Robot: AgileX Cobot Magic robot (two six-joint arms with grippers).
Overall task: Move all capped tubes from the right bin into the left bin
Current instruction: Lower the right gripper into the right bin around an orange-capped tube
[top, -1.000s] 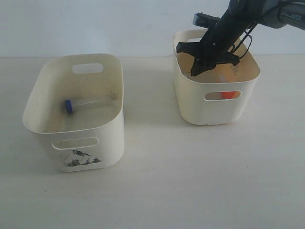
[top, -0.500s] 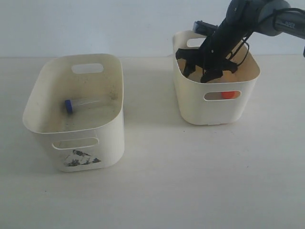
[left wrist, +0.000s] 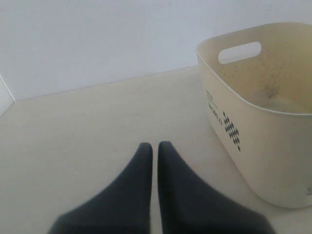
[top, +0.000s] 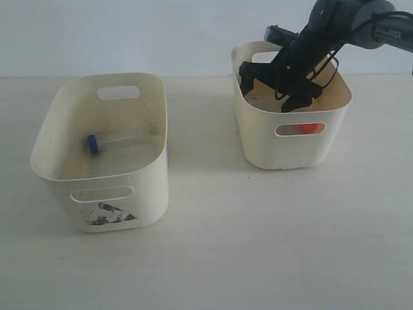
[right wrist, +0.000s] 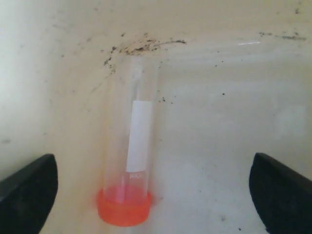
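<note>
Right gripper (top: pixel 271 92) seen inside right bin (top: pixel 258 145), fingers spread wide apart, nothing held. Orange-capped tube (right wrist: pixel 138 146) laid flat on floor of right bin, between spread fingers, not touched. Left bin (top: pixel 150 184) placed well left of right bin; blue-capped tube (top: pixel 115 139) laid inside it. Left gripper (left wrist: pixel 155 146) seen far from right bin, fingers pressed together, nothing between them.

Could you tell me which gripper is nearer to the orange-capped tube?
Right. The right gripper is inside the right bin, open over the orange-capped tube; the left gripper is shut outside the left bin.
</note>
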